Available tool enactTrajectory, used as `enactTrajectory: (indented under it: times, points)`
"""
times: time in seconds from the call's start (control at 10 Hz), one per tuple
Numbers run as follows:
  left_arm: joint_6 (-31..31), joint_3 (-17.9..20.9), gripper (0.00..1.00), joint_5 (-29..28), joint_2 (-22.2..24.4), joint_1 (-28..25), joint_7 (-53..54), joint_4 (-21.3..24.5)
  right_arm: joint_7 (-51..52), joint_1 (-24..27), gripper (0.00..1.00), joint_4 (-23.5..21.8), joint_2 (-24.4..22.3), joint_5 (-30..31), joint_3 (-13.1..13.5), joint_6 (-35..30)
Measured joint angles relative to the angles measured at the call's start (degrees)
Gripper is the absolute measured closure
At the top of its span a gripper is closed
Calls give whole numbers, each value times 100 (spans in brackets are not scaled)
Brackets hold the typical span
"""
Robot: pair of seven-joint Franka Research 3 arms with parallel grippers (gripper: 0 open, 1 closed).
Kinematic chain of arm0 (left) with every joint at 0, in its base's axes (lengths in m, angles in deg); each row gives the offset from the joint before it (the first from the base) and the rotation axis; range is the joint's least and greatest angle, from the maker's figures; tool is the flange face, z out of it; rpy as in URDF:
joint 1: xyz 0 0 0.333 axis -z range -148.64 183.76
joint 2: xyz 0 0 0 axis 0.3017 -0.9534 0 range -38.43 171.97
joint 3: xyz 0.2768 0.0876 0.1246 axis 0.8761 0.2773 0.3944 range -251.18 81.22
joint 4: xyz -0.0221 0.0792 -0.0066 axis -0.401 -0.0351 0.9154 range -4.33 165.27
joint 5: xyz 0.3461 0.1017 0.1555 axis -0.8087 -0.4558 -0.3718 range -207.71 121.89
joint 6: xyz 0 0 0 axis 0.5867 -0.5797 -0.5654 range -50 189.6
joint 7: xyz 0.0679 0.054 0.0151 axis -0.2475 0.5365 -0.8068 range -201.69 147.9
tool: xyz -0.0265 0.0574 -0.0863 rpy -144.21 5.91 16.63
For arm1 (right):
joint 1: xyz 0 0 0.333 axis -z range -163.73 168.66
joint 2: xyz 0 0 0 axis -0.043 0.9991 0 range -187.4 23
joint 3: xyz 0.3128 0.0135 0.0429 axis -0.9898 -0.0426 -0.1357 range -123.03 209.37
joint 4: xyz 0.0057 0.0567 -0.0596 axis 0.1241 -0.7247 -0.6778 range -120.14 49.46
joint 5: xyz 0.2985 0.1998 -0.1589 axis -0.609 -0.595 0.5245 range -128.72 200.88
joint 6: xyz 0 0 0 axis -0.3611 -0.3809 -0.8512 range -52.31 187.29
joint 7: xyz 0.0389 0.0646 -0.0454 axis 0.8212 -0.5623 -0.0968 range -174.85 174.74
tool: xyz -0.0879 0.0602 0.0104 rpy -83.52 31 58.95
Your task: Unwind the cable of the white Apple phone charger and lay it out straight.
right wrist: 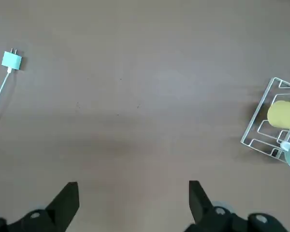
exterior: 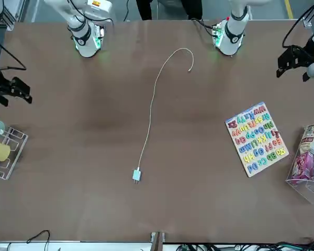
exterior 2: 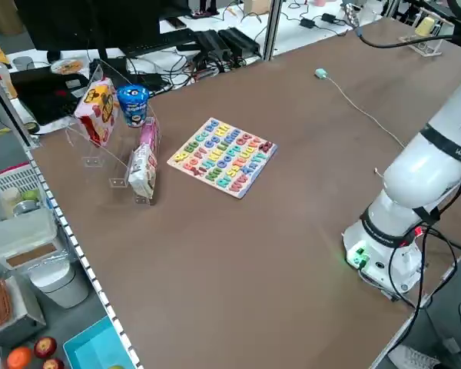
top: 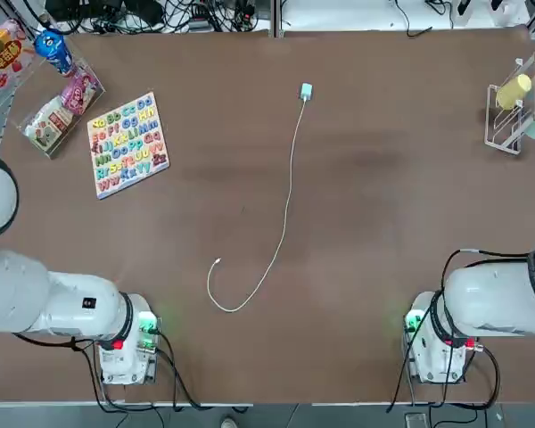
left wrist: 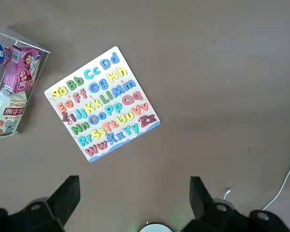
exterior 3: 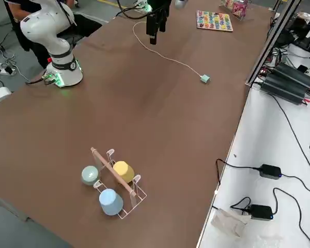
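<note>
On brown table [top: 383, 223], cable [top: 288, 192] lies unwound, hooked.

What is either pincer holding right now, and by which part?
Nothing. The left pincer and the right pincer are both open and empty above the table; the cable and the charger lie untouched on the table.

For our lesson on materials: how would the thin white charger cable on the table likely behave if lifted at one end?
The cable would probably sag limply, since it lies thin with a hooked curl. Its plug block looks small, so it would likely drag along lightly.
</note>
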Motion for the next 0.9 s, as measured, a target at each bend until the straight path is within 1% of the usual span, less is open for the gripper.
enactTrajectory:
  times: [0.3,0.5,0.9]
  points:
    - [70,-1,0,-6,0,0,0,0,-13,-8,0,-3,6,0,1,115]
    - [303,-3,0,-6,0,-1,0,-1,-18,-8,0,-5,7,0,2,124]
    - [340,15,0,-12,-1,-26,-98,11,-77,-10,0,-5,8,0,2,134]
